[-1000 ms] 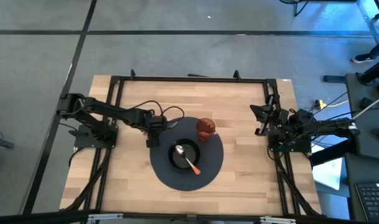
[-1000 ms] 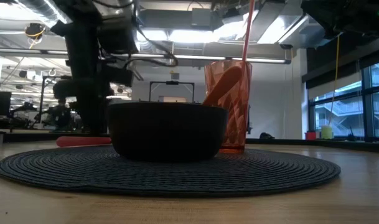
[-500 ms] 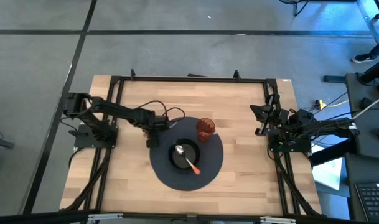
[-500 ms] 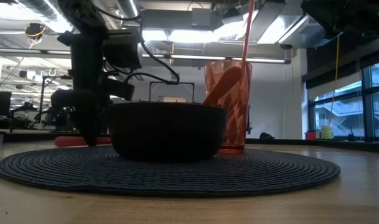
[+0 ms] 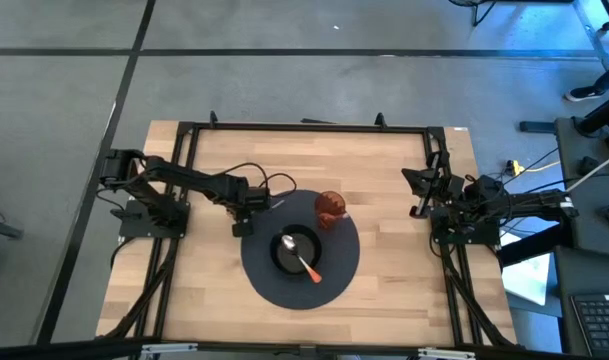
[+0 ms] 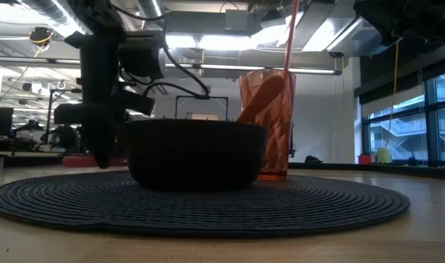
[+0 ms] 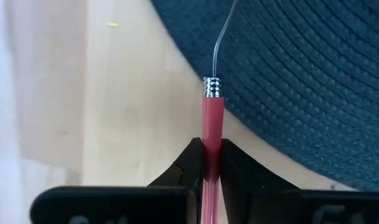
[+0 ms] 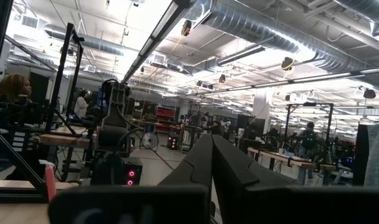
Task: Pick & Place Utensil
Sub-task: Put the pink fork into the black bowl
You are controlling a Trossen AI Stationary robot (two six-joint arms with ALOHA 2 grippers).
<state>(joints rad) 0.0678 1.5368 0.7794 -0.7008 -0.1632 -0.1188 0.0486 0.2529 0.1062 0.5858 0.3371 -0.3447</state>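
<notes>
A utensil with a red handle (image 7: 212,118), a ribbed metal collar and a thin metal stem lies at the left edge of the round dark mat (image 5: 274,285), its stem reaching over the mat. My left gripper (image 5: 246,207) stands over it, pointing down, shut on the handle; it also shows in the low view (image 6: 99,157). A black bowl (image 6: 196,153) on the mat holds a spoon with an orange handle (image 5: 306,264). A red cup (image 5: 330,207) behind the bowl holds an orange utensil (image 6: 262,102). My right gripper (image 5: 421,192) waits shut at the table's right side. My left gripper pinches the red handle (image 7: 212,140) between its two fingers (image 7: 192,165), a short way behind the metal collar. The fingers come from above, pointing down, and lie across the handle. The handle lies about level at table height; whether it is clear of the wood I cannot tell.
A black frame (image 5: 304,128) runs around the table's edges. Bare wood (image 5: 404,280) lies right of the mat and left of it near the front. The room beyond the table shows people and other rigs.
My left gripper has come down to the red handle beside the mat and shifted slightly toward the table's left edge.
</notes>
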